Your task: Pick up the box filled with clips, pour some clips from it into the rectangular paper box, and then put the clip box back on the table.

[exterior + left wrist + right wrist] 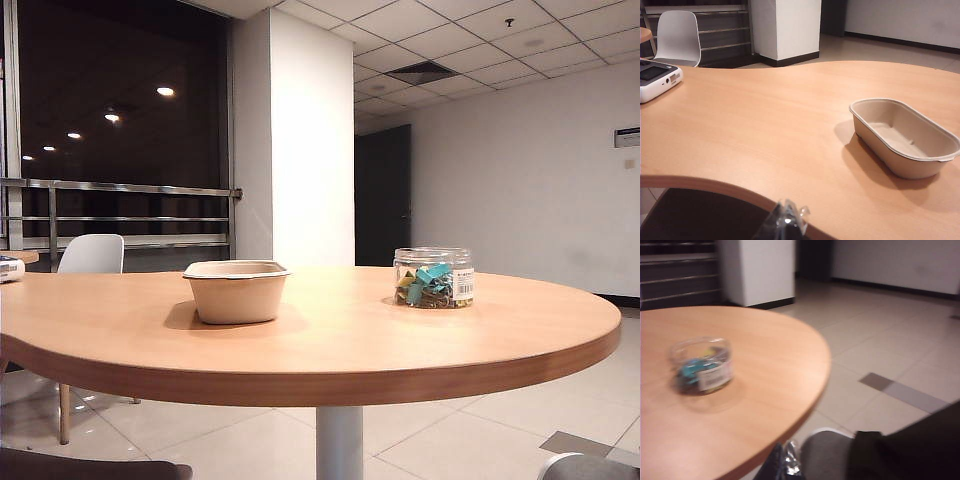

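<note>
Nearest the lens, my right gripper [786, 463] hangs off the near edge of the table [330, 345], its fingers pressed together on nothing; my left gripper [785, 221] sits likewise just past the edge on its own side, only its tips showing, and it is shut. The box filled with clips [433, 277] stands upright on the right part of the tabletop, well apart from both grippers, lidless as far as I can see, with clips [428, 281] in teal, yellow and darker shades heaped in its lower half. Well to its left rests the rectangular paper box [236, 291], upright and empty. Nothing has been lifted yet. The jar is smooth and round, so an off-centre squeeze could let it slip or twist, and tipping it too steeply might dump the whole heap or scatter clips past the rim. A white device [656, 80] lies at the far left edge.
</note>
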You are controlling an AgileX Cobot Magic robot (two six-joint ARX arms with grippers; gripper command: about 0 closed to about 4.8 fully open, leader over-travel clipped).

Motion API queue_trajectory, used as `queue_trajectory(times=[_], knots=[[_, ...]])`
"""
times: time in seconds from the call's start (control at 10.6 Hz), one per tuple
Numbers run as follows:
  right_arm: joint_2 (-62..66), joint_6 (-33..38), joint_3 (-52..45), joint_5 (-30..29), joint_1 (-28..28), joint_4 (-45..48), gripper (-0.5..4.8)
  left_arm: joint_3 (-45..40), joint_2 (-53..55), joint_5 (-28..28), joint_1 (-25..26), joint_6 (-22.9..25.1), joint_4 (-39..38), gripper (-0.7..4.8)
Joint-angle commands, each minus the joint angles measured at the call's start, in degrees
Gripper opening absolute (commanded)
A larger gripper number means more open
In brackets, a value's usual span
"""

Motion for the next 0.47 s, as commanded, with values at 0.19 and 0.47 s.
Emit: queue_trajectory(times=[0.19,0.47], knots=[[-0.1,0.0,3.3,2.1,0.0,1.0,-0.01,0.8,0.0,-5.8,0.0,-6.2,1.7,-0.06],[2.3,0.1,12.9,2.6,0.0,1.1,-0.01,7.9,0.5,-7.1,0.0,-9.5,1.6,-0.06]])
